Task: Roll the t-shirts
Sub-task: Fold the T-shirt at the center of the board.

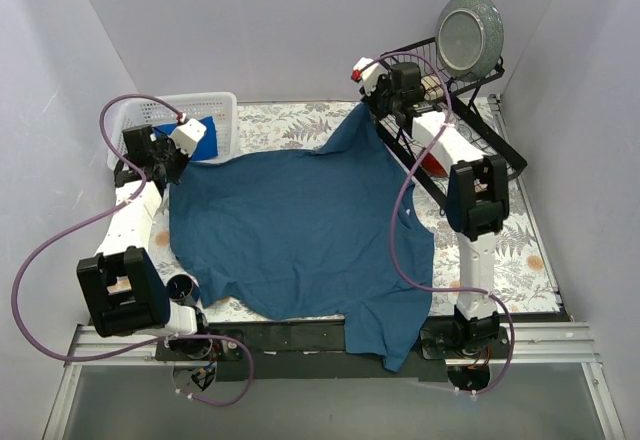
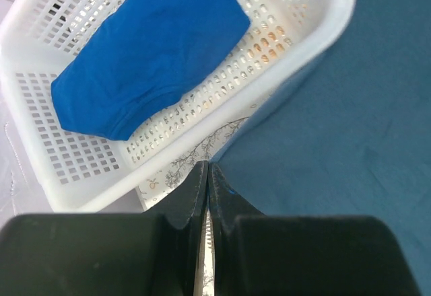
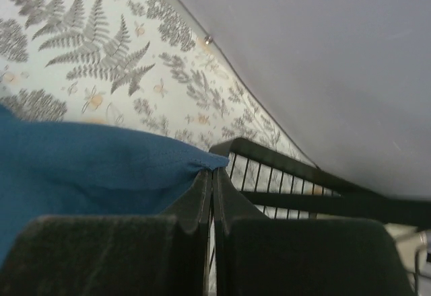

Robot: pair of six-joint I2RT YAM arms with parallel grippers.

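Note:
The large dark-blue t-shirt (image 1: 300,230) lies spread open on the patterned table cover, with one part hanging over the near edge. My left gripper (image 1: 172,172) is at its far left corner, jaws shut on the cloth edge; the left wrist view shows the gripper (image 2: 207,168) and the shirt (image 2: 350,128). My right gripper (image 1: 372,110) is shut on the far right corner and holds it slightly raised; the right wrist view shows the gripper (image 3: 212,171) and the corner (image 3: 87,161). The royal-blue t-shirt bundle (image 1: 205,138) lies in the basket and also shows in the left wrist view (image 2: 148,47).
A white perforated basket (image 1: 215,105) stands at the back left, right beside my left gripper (image 2: 40,168). A black wire dish rack (image 1: 480,130) with a grey plate (image 1: 470,32) stands at the back right, close to my right gripper (image 3: 283,158).

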